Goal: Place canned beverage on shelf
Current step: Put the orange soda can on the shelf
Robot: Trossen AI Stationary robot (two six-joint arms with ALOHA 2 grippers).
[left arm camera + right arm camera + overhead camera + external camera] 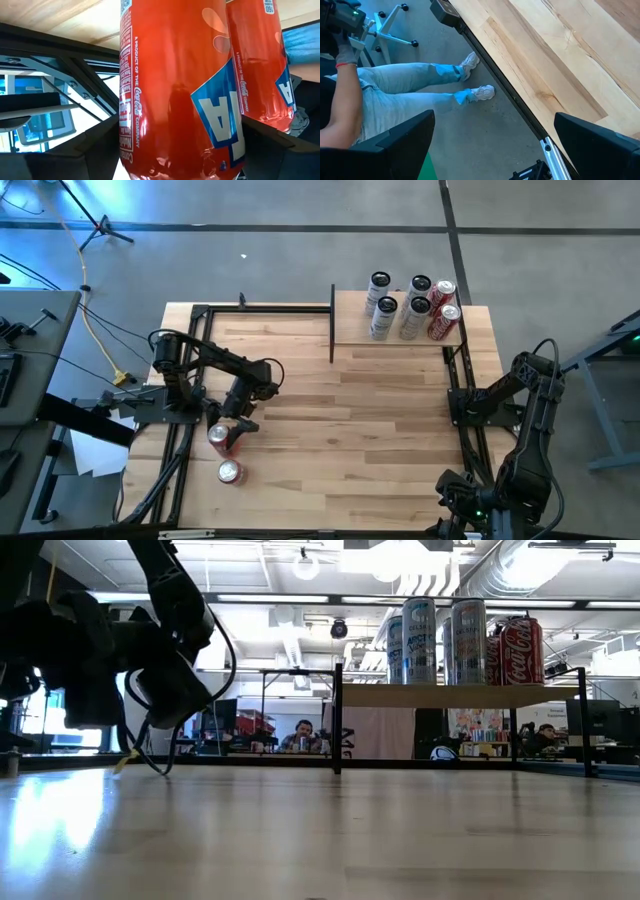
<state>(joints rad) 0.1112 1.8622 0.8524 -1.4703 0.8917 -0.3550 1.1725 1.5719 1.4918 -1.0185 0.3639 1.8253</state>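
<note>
An orange-red can (222, 438) stands on the tabletop near the left edge and fills the left wrist view as the can (175, 75). My left gripper (228, 425) is open, with one finger close on either side of it. A second orange-red can (230, 471) stands just nearer the front edge, also visible as the second can (265, 60). The shelf (350, 330), a light board on black posts at the far right, carries several cans (410, 310). My right gripper (492, 145) waits open, hanging past the table's right front edge. My left gripper comes at the can's side wall (130, 125) slanting down from the far side, one finger (90, 145) on each side of the upright can. No gap shows between the fingers and the can; whether they touch it I cannot tell.
A black frame rail (185, 450) runs along the table's left edge beside both cans. In the low view the shelf (450, 695) stands raised, with room beneath it. A seated person's legs (420, 85) are on the floor past the table edge under my right gripper.
</note>
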